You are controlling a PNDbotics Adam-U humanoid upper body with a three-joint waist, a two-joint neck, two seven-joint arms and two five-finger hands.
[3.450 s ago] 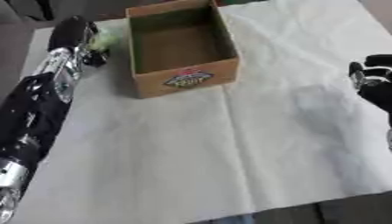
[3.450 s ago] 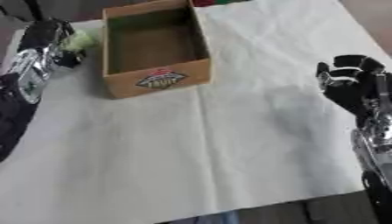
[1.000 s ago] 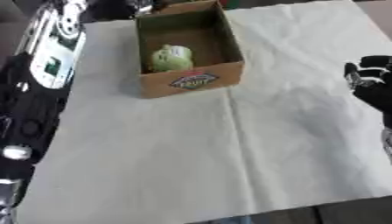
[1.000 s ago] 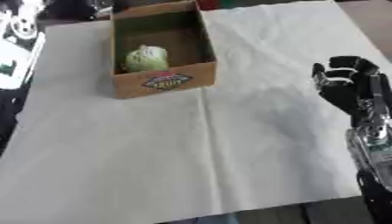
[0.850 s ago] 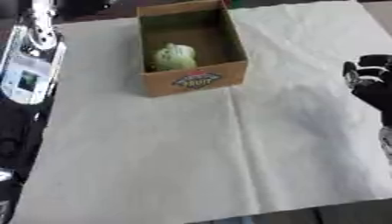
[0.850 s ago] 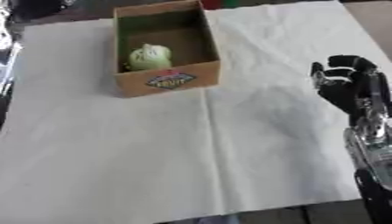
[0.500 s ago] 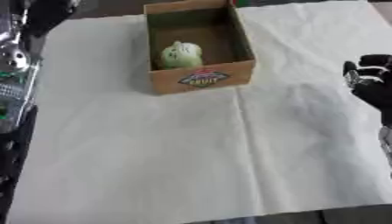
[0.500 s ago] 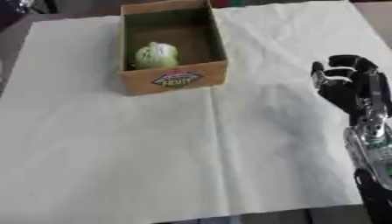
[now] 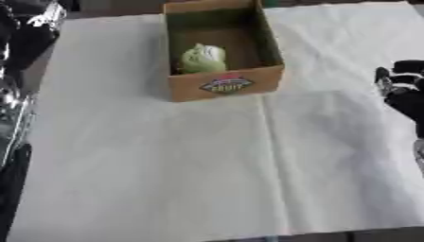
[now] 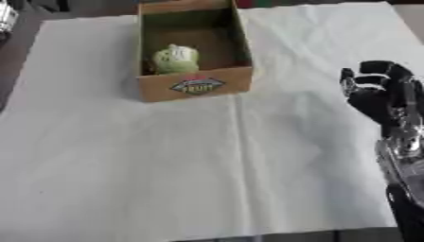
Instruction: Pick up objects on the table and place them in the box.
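A brown cardboard box (image 9: 225,85) with a fruit label on its near wall stands open at the far middle of a table draped in a white cloth (image 9: 207,165). A pale green, rounded object (image 9: 203,58), like a small soft toy, lies inside the box against its near wall. The right hand (image 10: 379,97) hangs over the cloth's right side, fingers curled and holding nothing. The left arm (image 9: 21,52) shows along the left edge; its hand's fingers cannot be made out.
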